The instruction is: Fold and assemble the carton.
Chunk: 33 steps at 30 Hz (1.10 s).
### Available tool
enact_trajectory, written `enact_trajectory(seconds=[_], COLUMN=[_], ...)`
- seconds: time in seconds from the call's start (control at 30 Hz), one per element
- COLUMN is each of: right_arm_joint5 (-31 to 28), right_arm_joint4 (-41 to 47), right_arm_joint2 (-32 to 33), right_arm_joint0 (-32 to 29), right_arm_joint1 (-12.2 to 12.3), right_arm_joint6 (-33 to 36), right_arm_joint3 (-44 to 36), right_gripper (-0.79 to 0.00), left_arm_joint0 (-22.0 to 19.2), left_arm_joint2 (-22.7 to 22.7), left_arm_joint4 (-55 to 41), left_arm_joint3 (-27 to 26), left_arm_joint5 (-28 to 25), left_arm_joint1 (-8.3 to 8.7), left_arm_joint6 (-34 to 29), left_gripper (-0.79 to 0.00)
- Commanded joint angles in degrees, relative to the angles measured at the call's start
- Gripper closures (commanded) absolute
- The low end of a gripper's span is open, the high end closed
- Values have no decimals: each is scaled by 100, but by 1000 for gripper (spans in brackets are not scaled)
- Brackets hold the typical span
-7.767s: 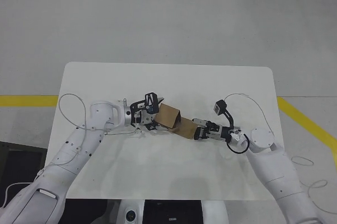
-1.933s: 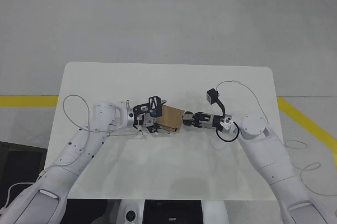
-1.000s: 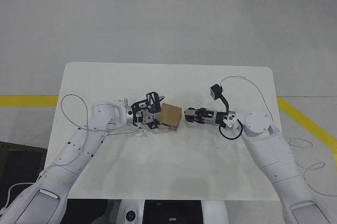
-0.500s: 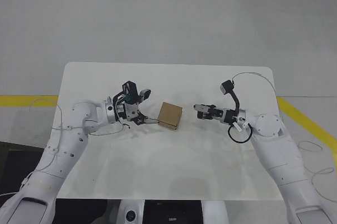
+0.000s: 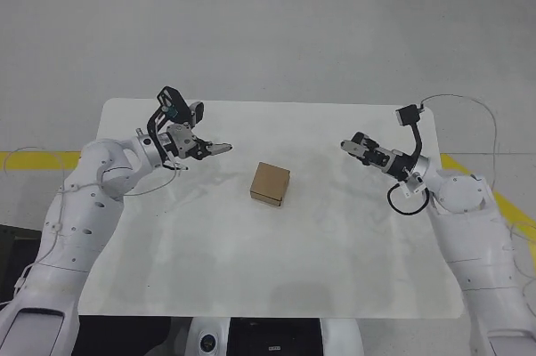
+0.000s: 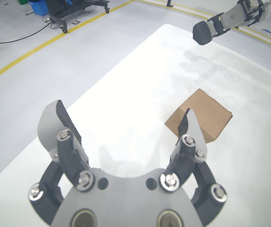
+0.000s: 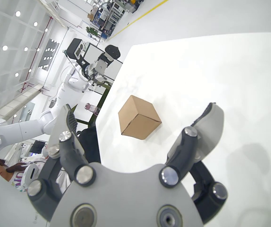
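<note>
The carton (image 5: 271, 184) is a small closed brown cube standing alone on the middle of the white table (image 5: 277, 258). It also shows in the left wrist view (image 6: 206, 116) and the right wrist view (image 7: 139, 119). My left gripper (image 5: 222, 149) hangs open and empty to the carton's far left, well apart from it; its own view shows the spread fingers (image 6: 123, 109). My right gripper (image 5: 346, 145) is open and empty to the carton's far right, with its fingers apart in its own view (image 7: 139, 108).
The table's far edge (image 5: 268, 101) lies just beyond both grippers. A yellow floor line (image 5: 19, 160) runs past the table on either side. The right arm's cable (image 5: 455, 96) loops above the table's far right corner.
Both grippers let go of the carton and drew back outward and toward the far edge. The carton, earlier held between them with a flap out, now sits closed and alone.
</note>
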Motion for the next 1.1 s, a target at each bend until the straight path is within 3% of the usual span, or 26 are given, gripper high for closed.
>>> enact_trajectory(seconds=[0.0, 0.47, 1.07], right_arm_joint5=[71, 504, 661], right_arm_joint4=[-110, -621, -793], right_arm_joint2=[216, 894, 955], right_arm_joint0=[-37, -168, -217], right_arm_joint1=[48, 264, 297], right_arm_joint6=[-123, -220, -400], right_arm_joint3=[-104, -641, -731], right_gripper=[-785, -785, -784], left_arm_joint0=[-75, -581, -589], left_arm_joint2=[-29, -141, -192], left_arm_joint4=[-87, -175, -243], left_arm_joint3=[94, 493, 532], left_arm_joint5=[-7, 1, 72], left_arm_joint1=[0, 16, 23], left_arm_joint6=[-61, -439, -410], left_gripper=[-785, -785, -785])
